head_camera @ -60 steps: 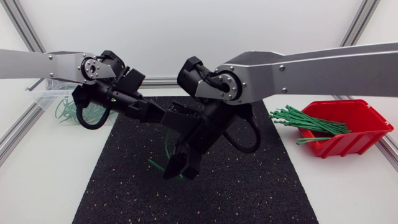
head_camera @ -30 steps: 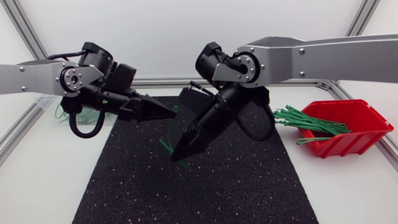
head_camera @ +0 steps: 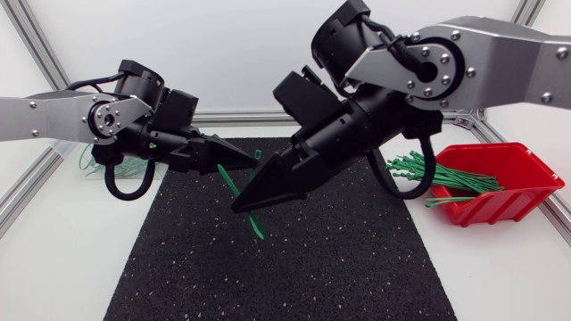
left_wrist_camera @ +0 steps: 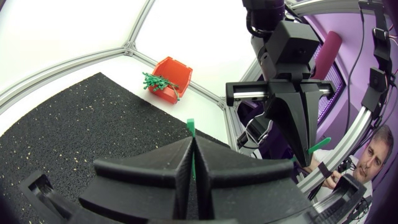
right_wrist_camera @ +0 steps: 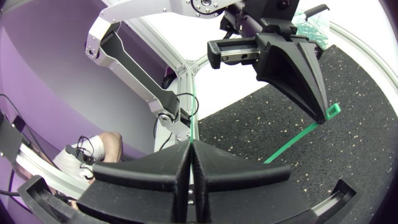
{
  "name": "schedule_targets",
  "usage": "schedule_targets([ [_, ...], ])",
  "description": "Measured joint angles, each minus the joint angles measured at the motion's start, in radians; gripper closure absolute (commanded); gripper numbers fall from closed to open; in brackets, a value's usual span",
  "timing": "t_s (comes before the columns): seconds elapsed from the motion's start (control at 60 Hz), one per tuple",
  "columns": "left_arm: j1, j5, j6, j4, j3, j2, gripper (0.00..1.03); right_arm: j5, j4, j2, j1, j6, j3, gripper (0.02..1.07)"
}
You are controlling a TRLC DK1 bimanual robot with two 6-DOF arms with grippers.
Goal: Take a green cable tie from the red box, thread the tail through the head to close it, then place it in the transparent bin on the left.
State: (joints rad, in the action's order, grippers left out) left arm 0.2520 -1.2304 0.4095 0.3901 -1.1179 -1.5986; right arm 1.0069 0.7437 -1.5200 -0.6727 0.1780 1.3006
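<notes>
**One tie, two claws, nothing threaded yet**

Both arms meet above the black mat (head_camera: 339, 267), sharing one green cable tie (head_camera: 227, 180). The left claw (head_camera: 252, 160) is pinched closed on it near the head. The right claw (head_camera: 241, 205) is pinched closed on the strap farther along, so the tie hangs between them, clear of the surface. Holding it at two points looks deliberate: one claw steadies the head while the other can steer the tail toward it (my reading, since the loop appears unclosed).

The head view shows a slanting green strip, partly hidden by the right claw, and the tie's small head at the left claw's tip. The right wrist view gives a closer look at the square head (right_wrist_camera: 333, 111) poking from the left claw's tip, its opening apparently empty. The left wrist view adds a short green tail (left_wrist_camera: 320, 144) sticking out beside the right claw.

The red box (head_camera: 526, 192) of spare ties sits at the right. The transparent bin (head_camera: 55, 141) is at the far left, mostly behind the left arm.
</notes>
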Motion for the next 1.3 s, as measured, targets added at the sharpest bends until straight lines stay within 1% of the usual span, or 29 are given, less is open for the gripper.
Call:
schedule_targets([
  [0.183,0.012,0.0,-0.066,-0.053,0.023,0.037,1.0,0.091,0.012,-0.019,0.0,-0.091,0.0,1.02],
  [0.333,0.012,0.0,-0.131,-0.113,0.046,0.089,1.0,0.144,0.006,-0.018,0.009,-0.142,-0.003,1.02],
  [0.45,0.021,0.0,-0.185,-0.159,0.056,0.12,1.0,0.153,-0.064,0.006,0.028,-0.212,-0.039,1.02],
  [0.55,0.031,0.0,-0.228,-0.201,0.071,0.137,1.0,0.195,-0.082,0.027,0.031,-0.284,-0.059,1.02],
  [0.633,0.035,0.0,-0.256,-0.224,0.081,0.143,1.0,0.205,-0.101,0.051,0.037,-0.356,-0.092,1.02],
  [0.767,0.041,0.004,-0.299,-0.27,0.102,0.148,1.0,0.213,-0.222,0.106,0.057,-0.526,-0.172,1.02],
  [0.9,0.06,0.02,-0.374,-0.376,0.143,0.174,1.0,0.219,-0.279,0.145,0.06,-0.702,-0.204,1.02],
  [0.983,0.076,0.039,-0.445,-0.455,0.179,0.208,1.0,0.222,-0.301,0.157,0.062,-0.826,-0.207,1.02],
  [1.117,0.097,0.066,-0.622,-0.633,0.213,0.269,1.0,0.224,-0.309,0.181,0.068,-0.99,-0.207,1.02],
  [1.183,0.098,0.086,-0.708,-0.706,0.229,0.293,1.0,0.223,-0.34,0.207,0.068,-1.069,-0.207,1.02],
  [1.3,0.098,0.111,-0.778,-0.726,0.256,0.314,1.0,0.223,-0.342,0.246,0.069,-1.136,-0.2,1.02],
])
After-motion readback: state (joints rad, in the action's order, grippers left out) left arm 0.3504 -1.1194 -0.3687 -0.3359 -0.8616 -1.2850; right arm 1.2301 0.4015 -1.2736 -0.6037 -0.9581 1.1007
